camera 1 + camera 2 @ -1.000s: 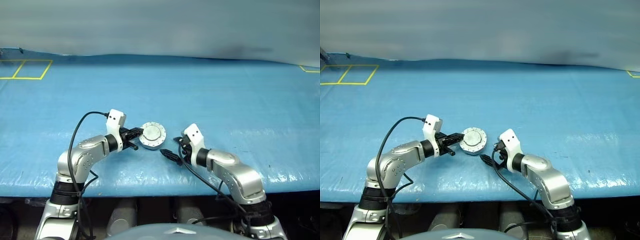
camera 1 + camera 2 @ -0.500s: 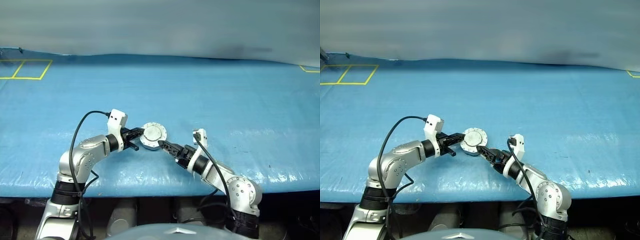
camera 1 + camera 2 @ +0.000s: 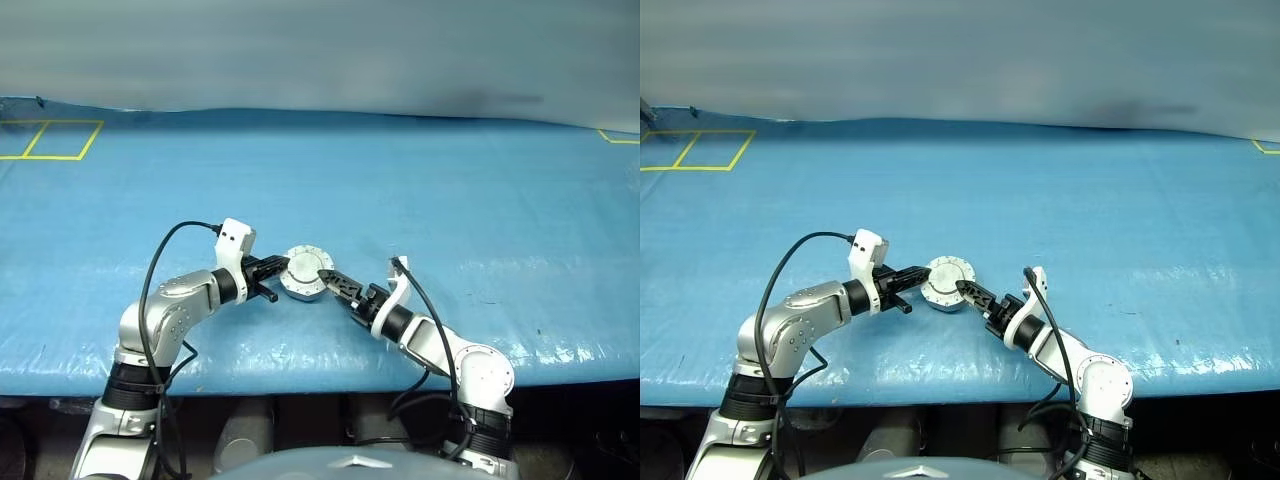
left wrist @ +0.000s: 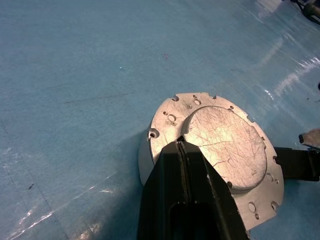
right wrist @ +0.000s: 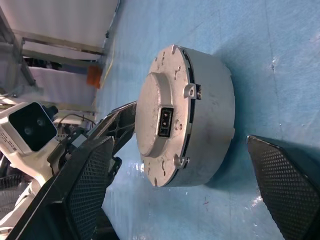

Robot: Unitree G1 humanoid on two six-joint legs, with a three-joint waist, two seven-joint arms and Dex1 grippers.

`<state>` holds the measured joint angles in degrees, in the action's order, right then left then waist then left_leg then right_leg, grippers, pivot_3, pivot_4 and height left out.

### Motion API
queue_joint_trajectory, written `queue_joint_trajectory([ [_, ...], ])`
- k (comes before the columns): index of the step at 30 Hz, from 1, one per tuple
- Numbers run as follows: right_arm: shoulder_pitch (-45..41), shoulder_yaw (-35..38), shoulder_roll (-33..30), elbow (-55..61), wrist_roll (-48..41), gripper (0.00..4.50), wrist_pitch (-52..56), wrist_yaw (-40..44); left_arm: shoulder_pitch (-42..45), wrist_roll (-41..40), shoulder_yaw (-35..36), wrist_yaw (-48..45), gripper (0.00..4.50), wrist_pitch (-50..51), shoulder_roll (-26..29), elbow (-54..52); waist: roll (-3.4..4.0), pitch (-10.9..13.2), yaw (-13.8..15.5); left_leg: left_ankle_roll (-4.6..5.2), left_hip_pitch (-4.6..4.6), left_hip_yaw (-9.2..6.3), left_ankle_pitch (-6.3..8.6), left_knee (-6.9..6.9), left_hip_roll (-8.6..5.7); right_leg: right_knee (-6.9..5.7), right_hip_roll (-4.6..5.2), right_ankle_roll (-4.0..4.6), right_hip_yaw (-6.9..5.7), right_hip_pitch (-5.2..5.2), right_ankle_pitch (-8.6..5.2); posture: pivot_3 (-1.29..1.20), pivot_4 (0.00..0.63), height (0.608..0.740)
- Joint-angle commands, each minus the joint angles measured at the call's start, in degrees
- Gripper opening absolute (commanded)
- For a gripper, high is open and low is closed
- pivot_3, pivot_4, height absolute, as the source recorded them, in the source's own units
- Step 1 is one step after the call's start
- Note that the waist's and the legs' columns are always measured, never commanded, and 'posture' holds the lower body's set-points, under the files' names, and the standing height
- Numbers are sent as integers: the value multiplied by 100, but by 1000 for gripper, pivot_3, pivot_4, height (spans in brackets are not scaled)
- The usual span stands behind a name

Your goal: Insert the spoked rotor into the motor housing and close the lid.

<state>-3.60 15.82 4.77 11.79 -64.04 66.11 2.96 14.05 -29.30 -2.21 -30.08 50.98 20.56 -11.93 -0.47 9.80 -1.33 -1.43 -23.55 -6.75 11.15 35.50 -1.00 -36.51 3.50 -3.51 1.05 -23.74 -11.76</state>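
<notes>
right gripper now moved in, open wide around closed motor housing.
left gripper shut, pressing on lid; blue table cover all around.

You have two shiny silver arms with black joints, white camera blocks near the wrists, black fingers with bumpy pads, and black cables.

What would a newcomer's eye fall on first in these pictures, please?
Probably the round grey motor housing, lid closed, sitting mid-front on the blue table cover. The shut left gripper presses at its left edge, while the right gripper reaches in from the right, fingers spread wide.
</notes>
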Motion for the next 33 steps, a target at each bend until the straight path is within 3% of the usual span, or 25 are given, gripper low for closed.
queue_joint_trajectory([
  [1, -163, -225, 730, -42, -436, 4473, -241, -181, -87, 16, -223, -73, 0, 104, 2, -25, 0, 0, 0, 0, -1, 0, 0, 0, 0, 1, 0, 0, 0, 0, 0, 0, 150, 740],
  [9, -64, -537, 631, -275, -912, 4473, -609, -318, -81, 36, -249, -81, 0, 85, 11, -19, 1, 1, 2, 2, -3, 0, 1, -1, 0, 7, 0, 0, -1, 0, 0, 0, 150, 740],
  [12, 32, -562, 572, -333, -1061, 3869, -684, -320, -73, 43, -254, -85, 0, 83, 15, -10, 1, 1, 1, 2, -4, 0, 1, -3, 0, 8, -1, 0, -1, -1, 0, 0, 150, 740],
  [18, 171, -730, 458, -262, -1313, 1957, -675, -428, -86, 55, -256, -94, 0, 70, -5, 26, 3, 1, -38, 3, -4, 0, 1, -13, 1, 14, -2, 0, -1, -3, 0, 0, 150, 740],
  [22, 200, -838, 297, -293, -1380, 1178, -591, -475, -103, 91, -232, -97, 0, 67, -49, 27, 4, 0, -57, 3, -1, 1, 1, -16, 5, 16, -5, 0, -1, -2, 0, 0, 150, 740],
  [33, 203, -920, 252, -295, -1422, 1176, -557, -551, -119, 97, -154, -89, 0, 45, -109, -5, 6, -1, -74, 3, -1, 2, 1, -17, 5, 17, -5, 0, -1, -1, 0, 0, 150, 740],
])
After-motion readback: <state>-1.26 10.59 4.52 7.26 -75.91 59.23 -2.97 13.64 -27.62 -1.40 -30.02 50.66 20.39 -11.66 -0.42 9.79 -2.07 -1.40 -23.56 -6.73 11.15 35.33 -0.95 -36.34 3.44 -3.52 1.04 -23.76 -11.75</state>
